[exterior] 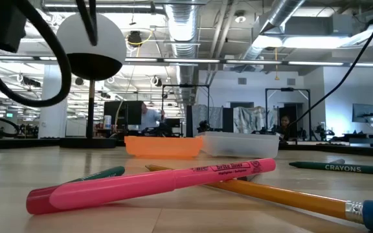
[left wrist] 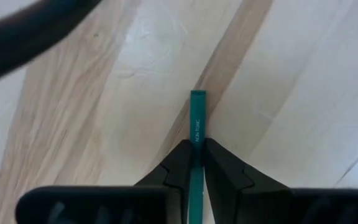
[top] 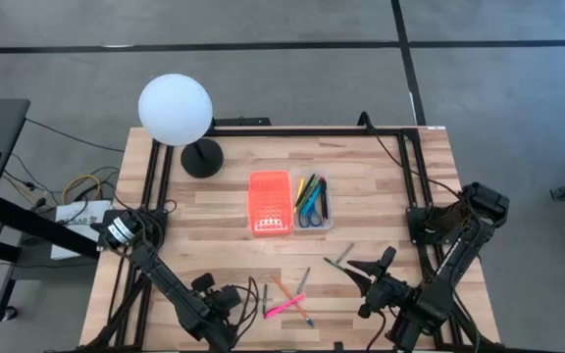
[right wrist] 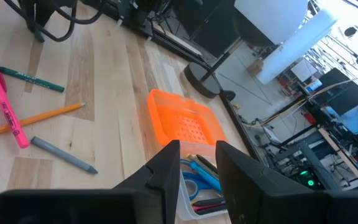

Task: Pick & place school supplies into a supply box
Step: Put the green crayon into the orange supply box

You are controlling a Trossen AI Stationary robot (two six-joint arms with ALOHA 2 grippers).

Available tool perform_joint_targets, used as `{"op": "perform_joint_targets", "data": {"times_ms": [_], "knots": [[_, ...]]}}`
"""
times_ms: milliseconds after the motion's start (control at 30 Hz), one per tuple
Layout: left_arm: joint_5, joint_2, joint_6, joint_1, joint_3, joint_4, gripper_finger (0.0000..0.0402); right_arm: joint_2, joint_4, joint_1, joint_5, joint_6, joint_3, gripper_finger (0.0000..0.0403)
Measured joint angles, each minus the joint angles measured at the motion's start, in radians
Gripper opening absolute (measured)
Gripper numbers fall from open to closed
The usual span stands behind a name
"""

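Observation:
My left gripper [top: 246, 296] is near the table's front edge, pointing steeply down and shut on a green crayon [left wrist: 197, 118]. Just to its right lie a pink highlighter [top: 284, 307], a yellow pencil [top: 288, 292], two more green crayons [right wrist: 30, 78] and two grey sticks [top: 303, 279] [top: 339, 257], flat on the wood. The supply box is at mid-table: a clear tray [top: 314, 224] holding pens and blue-handled scissors [top: 309, 218], with its orange lid [top: 270, 203] beside it. My right gripper [top: 361, 273] hovers at the front right, open with nothing between its fingers [right wrist: 166, 168]. My left gripper pinches the green crayon's two long sides [left wrist: 197, 135] between its two fingertips, some way back from the crayon's free end [left wrist: 197, 94]. The fingers come from above, slanting down, and lie across the crayon. Whether the crayon is raised off the wood cannot be told.
A white globe lamp [top: 175, 110] on a black base [top: 202, 157] stands at the table's far left. A black frame [top: 292, 130] runs along the table's far and side edges. Bare wood lies between the box and the loose supplies.

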Motion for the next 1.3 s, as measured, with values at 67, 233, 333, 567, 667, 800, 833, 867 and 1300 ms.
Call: {"op": "perform_joint_targets", "data": {"times_ms": [67, 233, 333, 567, 667, 800, 833, 867, 1300], "knots": [[-0.005, 0.0, 0.003, 0.002, 0.0, -0.001, 0.0027, 0.0, 0.0, 0.0, 0.0, 0.0, 0.0, 0.0097], [0.001, 0.0, 0.072, 0.008, 0.001, -0.001, 0.0019, 0.0, 0.0, 0.0, 0.0, 0.0, 0.0, 0.0097], [0.002, 0.006, 0.098, 0.01, 0.02, -0.026, 0.0015, 0.0, 0.0, 0.0, 0.0, 0.0, 0.0, 0.0097], [-0.156, 0.024, 0.097, 0.026, 0.117, -0.181, 0.0016, 0.0, 0.0, -0.001, 0.0, 0.0, 0.0, 0.0097], [-0.247, 0.016, 0.08, 0.041, 0.166, -0.209, 0.0016, 0.0, 0.0, -0.003, 0.0, 0.0, 0.0, 0.0097], [-0.346, 0.016, 0.058, 0.082, 0.2, -0.267, 0.0017, 0.0, 0.001, -0.007, 0.0, 0.0, 0.0, 0.0097], [-0.377, 0.014, 0.059, 0.101, 0.208, -0.274, 0.0017, 0.0, 0.001, -0.01, 0.0, 0.0, 0.0, 0.0097], [-0.403, 0.012, 0.064, 0.122, 0.217, -0.284, 0.0017, 0.0, 0.0, -0.013, 0.0, 0.0, 0.0, 0.0097], [-0.47, 0.006, 0.54, 0.438, 0.342, -0.134, 0.0018, 0.0, 0.0, -0.027, -0.001, 0.0, 0.0, 0.0097]]}}
